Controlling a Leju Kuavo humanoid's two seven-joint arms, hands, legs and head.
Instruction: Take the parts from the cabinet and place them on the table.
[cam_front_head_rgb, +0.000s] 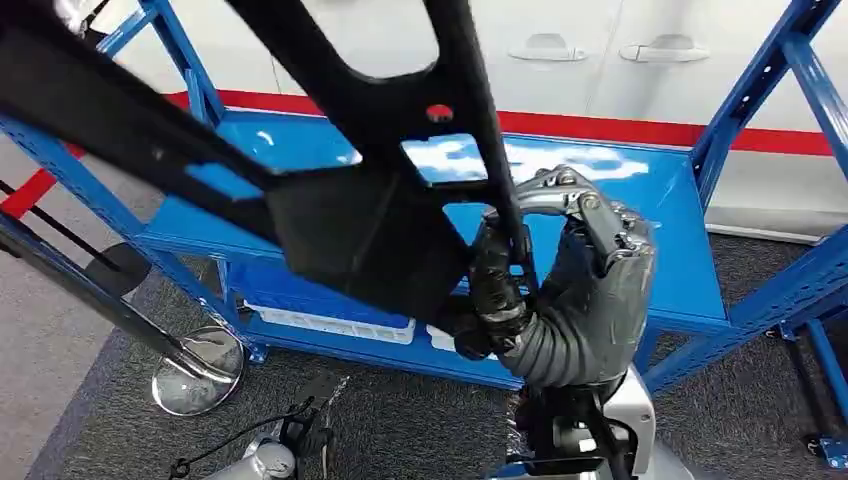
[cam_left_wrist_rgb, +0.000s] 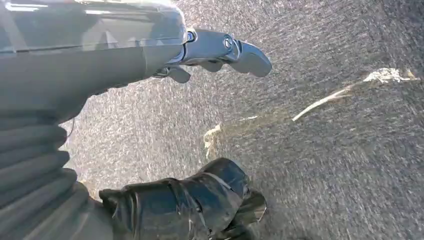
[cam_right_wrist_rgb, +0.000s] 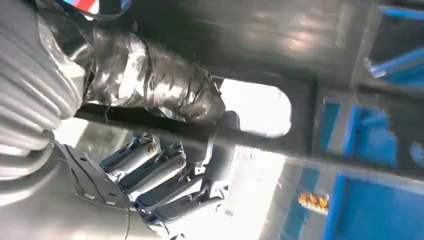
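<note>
The robot stands facing a blue shelf rack (cam_front_head_rgb: 660, 215), which serves here as the landmark. Its right hand (cam_front_head_rgb: 560, 290) is raised in front of the rack's glossy blue shelf and grasps a large black part (cam_front_head_rgb: 370, 215), a flat frame-like piece with long bars and open cut-outs. The grip falls on one thin bar of the part: in the right wrist view the tape-wrapped thumb (cam_right_wrist_rgb: 155, 82) lies along one side of the bar and the metal-linked fingers (cam_right_wrist_rgb: 160, 172) curl around the other side, so the bar (cam_right_wrist_rgb: 260, 142) passes between them. The black part is held in the air above and in front of the shelf, clear of its surface, and stretches away from the hand across the near-left corner of the rack; a small red spot (cam_front_head_rgb: 439, 113) shows on it near one of the openings. On the rack's lower level, below the shelf, sits a pale tray (cam_front_head_rgb: 335, 322). Behind the rack is the white side of a car with a red stripe (cam_front_head_rgb: 600, 128).

The left hand (cam_left_wrist_rgb: 150, 125) hangs low beside the robot, away from the rack, over speckled grey carpet (cam_left_wrist_rgb: 340, 165). It is released and holds nothing: its tape-wrapped thumb (cam_left_wrist_rgb: 200, 197) and its lighter fingers (cam_left_wrist_rgb: 225, 50) stand well apart with only floor between them. A round chrome base (cam_front_head_rgb: 197, 372) rests on the carpet before the rack's left post.
</note>
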